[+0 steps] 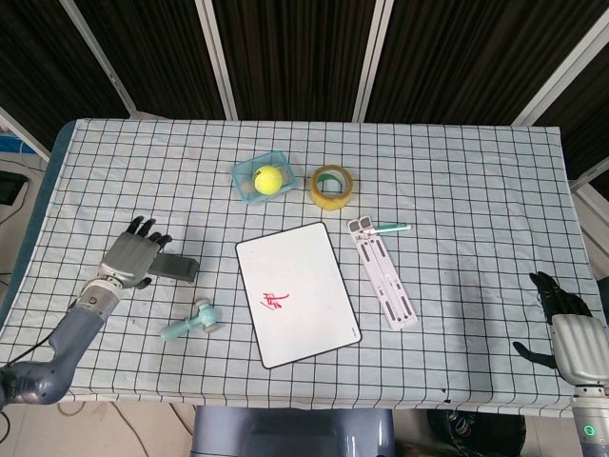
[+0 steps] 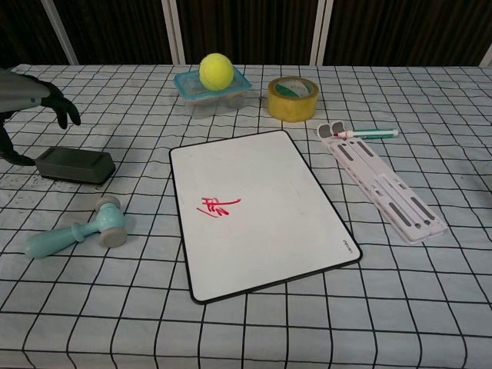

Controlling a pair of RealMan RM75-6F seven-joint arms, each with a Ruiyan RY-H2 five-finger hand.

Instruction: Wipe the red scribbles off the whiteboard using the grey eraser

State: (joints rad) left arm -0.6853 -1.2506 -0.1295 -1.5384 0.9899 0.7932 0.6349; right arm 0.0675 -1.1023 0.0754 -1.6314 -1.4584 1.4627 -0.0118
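Note:
The whiteboard lies in the middle of the table, with red scribbles on its left half. The grey eraser lies flat to the left of the board. My left hand hovers over the eraser's left end, fingers spread, holding nothing. My right hand hangs open over the table's right edge, far from everything.
A teal toy hammer lies in front of the eraser. Behind the board stand a clear box with a yellow ball and a tape roll. A white folding stand and a marker lie to the right.

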